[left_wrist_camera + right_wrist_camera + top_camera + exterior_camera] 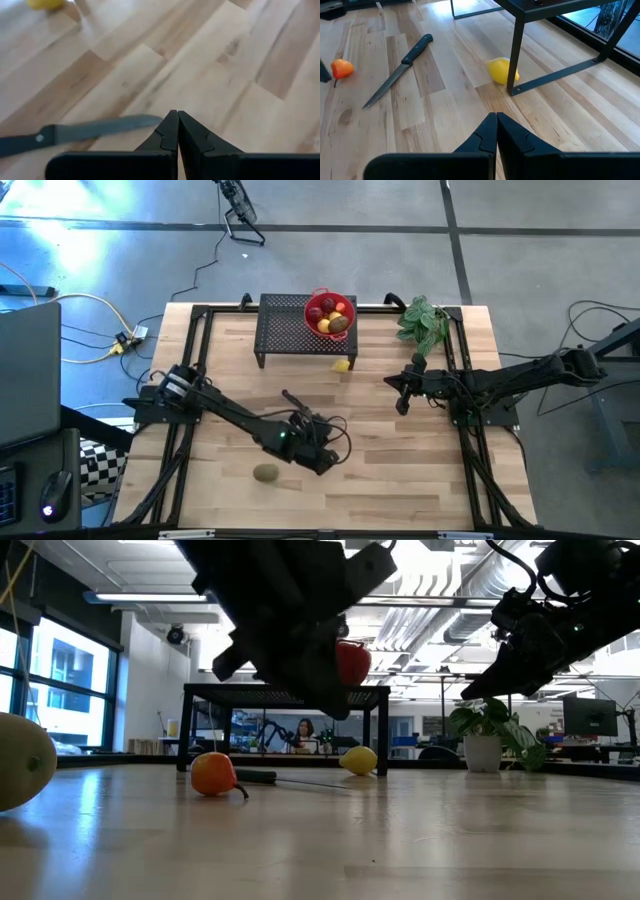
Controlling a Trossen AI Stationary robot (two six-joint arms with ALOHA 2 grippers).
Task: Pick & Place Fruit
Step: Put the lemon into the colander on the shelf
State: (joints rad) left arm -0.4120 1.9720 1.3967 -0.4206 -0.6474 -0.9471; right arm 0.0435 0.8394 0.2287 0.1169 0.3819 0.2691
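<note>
A wire rack (300, 330) stands at the far middle of the counter (400, 480), with a bowl (331, 312) of fruit on its right end. A potted plant (424, 323) stands right of the rack. A lemon (342, 364) lies just near of the rack's right leg. A knife (400, 69) lies mid-counter, by the left hand (322, 464). A kiwi (265, 473) rests left of that hand, nearer the front edge. The right hand (402, 402) hangs right of centre.

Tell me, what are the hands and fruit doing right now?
Left hand shut, empty, mid-table over the knife. Right hand shut, empty, by the plant. Bowl holds fruit; lemon, kiwi loose.
</note>
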